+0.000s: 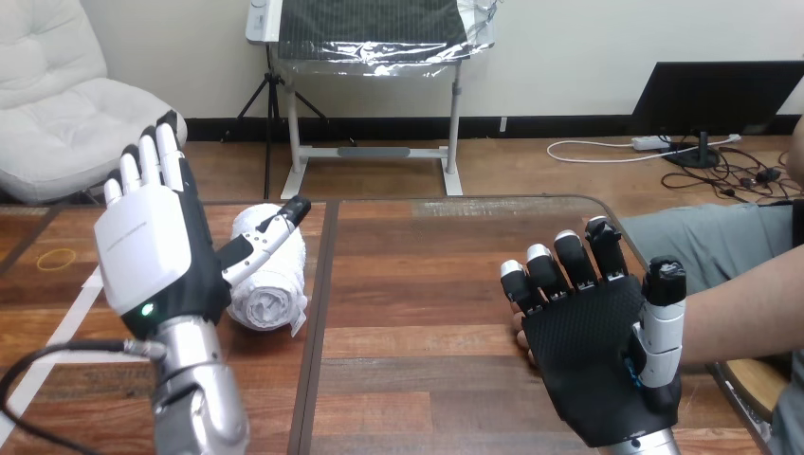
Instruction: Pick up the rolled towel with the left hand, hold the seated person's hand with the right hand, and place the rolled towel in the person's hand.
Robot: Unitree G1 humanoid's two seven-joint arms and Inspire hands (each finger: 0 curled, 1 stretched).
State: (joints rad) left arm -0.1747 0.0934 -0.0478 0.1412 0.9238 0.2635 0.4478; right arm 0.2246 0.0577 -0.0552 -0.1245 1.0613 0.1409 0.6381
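Observation:
The white rolled towel [270, 284] lies on the wooden table [417, 284], left of its middle seam. My left hand [152, 246] stands upright just left of the towel, back toward me, fingers straight and open; its thumb [265, 232] reaches across the towel's top. My right hand [593, 355] is at the lower right, black palm facing me, fingers nearly straight and open. The person's forearm [740, 313] comes in from the right edge and passes behind this hand. A bit of the person's hand [520, 334] peeks out past the palm's left edge. I see no fingers curled round it.
A yellow rubber band [57, 256] and a strip of white tape [71, 318] lie on the table's left part. The table's rounded right edge [735, 389] runs close beside my right hand, with the person seated just beyond it.

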